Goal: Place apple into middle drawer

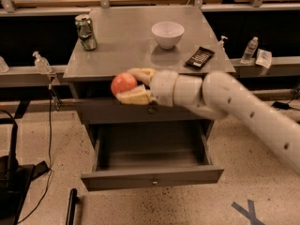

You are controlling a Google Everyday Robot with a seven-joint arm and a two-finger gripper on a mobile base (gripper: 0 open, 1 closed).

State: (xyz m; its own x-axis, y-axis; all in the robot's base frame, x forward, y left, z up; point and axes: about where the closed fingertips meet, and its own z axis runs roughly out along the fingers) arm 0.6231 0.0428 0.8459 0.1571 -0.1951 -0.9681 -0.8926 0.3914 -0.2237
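- So the gripper (126, 85) is clamped on the apple (121, 82), top and bottom, right in front of the cabinet (126, 43) top's front edge.
- Apple's up in the air, above the middle drawer (187, 176), which sits pulled open.
- White bowl (167, 33), green can (86, 32) and a black packet (199, 57) sit on top.
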